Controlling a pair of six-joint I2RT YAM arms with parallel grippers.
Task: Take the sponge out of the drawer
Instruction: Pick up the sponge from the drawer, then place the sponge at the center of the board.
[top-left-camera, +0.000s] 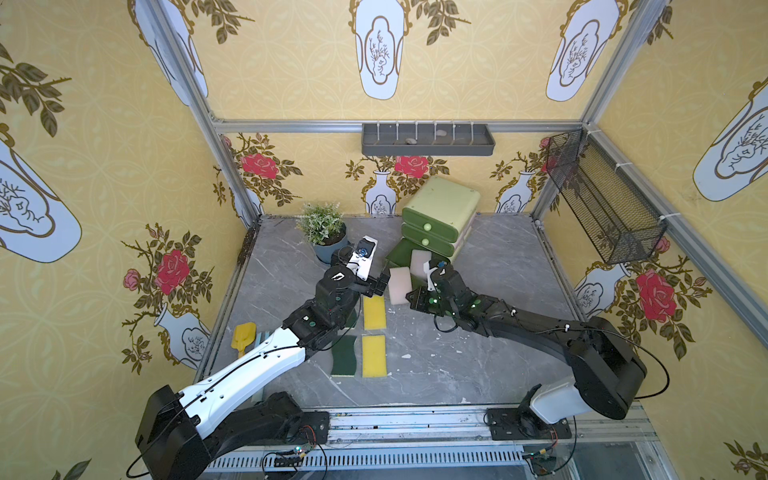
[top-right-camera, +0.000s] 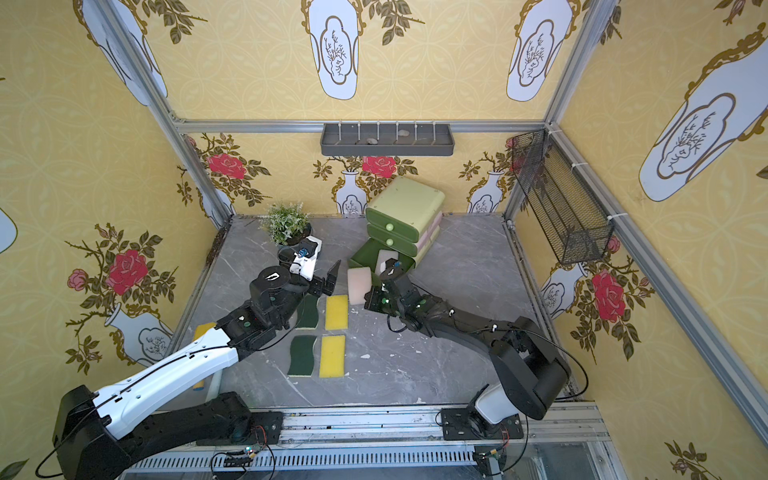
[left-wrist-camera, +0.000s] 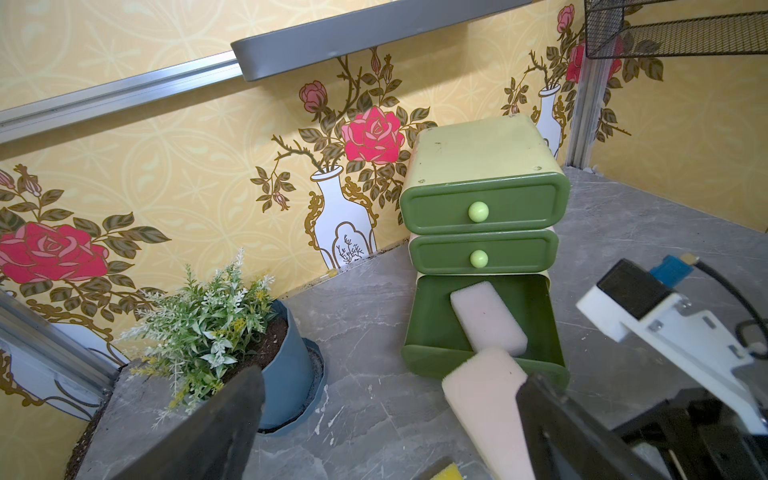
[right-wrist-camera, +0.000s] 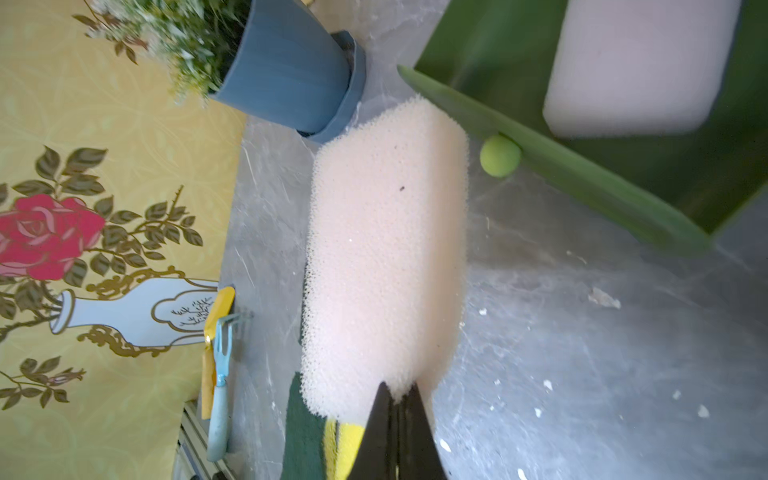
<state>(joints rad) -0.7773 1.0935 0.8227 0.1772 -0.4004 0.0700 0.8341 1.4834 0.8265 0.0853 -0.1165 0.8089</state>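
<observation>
Both top views look steeply down from high at six o'clock over the whole tabletop (top-left-camera: 478, 365). Close wrist cameras: left faces one o'clock, right ten, sharing the drawer (left-wrist-camera: 432, 332).

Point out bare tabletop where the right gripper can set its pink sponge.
Widest bare table: the near side, between the yellow sponges and the right arm. Also free: right of the drawer unit, up to the side wall. Crowded: from the potted plant past the left gripper to the open drawer.
</observation>
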